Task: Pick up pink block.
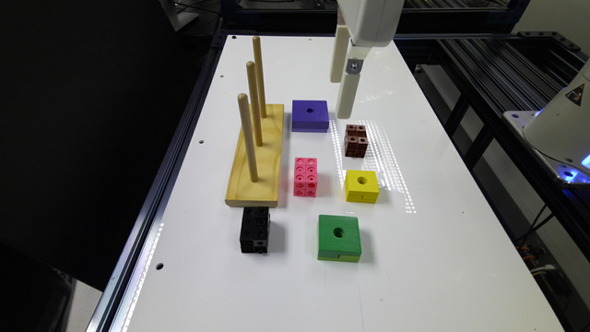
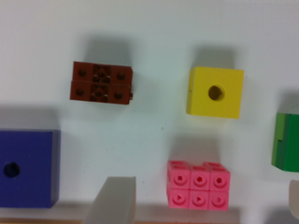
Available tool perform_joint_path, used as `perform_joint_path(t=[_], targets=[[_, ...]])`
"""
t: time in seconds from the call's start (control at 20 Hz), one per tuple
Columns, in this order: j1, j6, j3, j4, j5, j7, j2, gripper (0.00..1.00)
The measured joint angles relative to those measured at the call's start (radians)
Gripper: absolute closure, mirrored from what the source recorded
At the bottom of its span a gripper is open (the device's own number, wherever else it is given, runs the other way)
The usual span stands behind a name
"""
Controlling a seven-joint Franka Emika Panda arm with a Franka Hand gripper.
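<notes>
The pink block (image 1: 305, 177) stands on the white table (image 1: 438, 258) between the wooden peg base and the yellow block; in the wrist view the pink block (image 2: 198, 185) shows its round-holed cubes. My gripper (image 1: 340, 97) hangs well above the table, roughly over the pink block. It is open and holds nothing. In the wrist view its fingers (image 2: 114, 200) stand wide apart, and the pink block lies in the span between them, far below.
A wooden base with three upright pegs (image 1: 256, 154) sits at the exterior view's left. Around the pink block are a purple block (image 1: 310, 115), a brown cube block (image 1: 355, 140), a yellow block (image 1: 362, 185), a green block (image 1: 339, 238) and a black cube block (image 1: 254, 229).
</notes>
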Motion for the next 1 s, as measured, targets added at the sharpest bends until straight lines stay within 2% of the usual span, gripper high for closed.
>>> perform_joint_path(t=[0.1,0.3,0.7,1.0], targets=[[0.0,0.0,0.006,0.011,0.0,0.005,0.01,0.0],[0.0,0.0,0.008,0.026,0.0,0.006,0.024,0.0],[0.0,0.003,0.008,0.027,0.0,0.006,0.042,0.0],[-0.002,0.08,0.008,0.028,-0.0007,0.006,0.125,0.0]])
